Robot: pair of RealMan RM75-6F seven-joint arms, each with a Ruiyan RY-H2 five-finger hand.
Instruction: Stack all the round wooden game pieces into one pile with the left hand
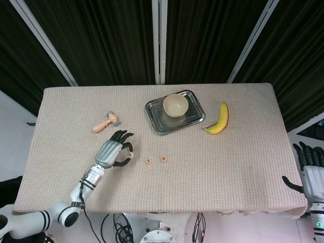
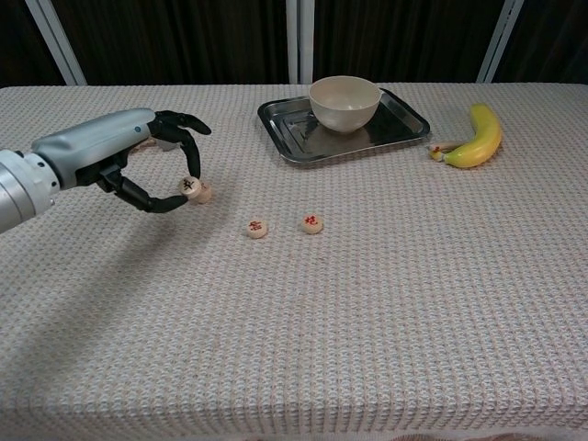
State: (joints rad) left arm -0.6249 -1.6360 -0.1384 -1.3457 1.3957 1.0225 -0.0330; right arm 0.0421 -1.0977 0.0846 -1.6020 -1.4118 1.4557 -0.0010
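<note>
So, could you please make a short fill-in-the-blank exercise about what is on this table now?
1. The left hand pinches a round game piece between its ____.
2. The bowl stands in the metal ____.
3. The yellow fruit to the right of the tray is a ____.
4. On the cloth in front of the tray lie ____ loose pieces side by side.

Missing words: fingers; tray; banana; two

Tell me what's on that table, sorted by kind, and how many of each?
Round wooden game pieces: 4, one pinched in the left robot hand, one right behind it, two lying loose
Wooden mallet: 1
Metal tray: 1
Bowl: 1
Banana: 1
Total: 8
</note>
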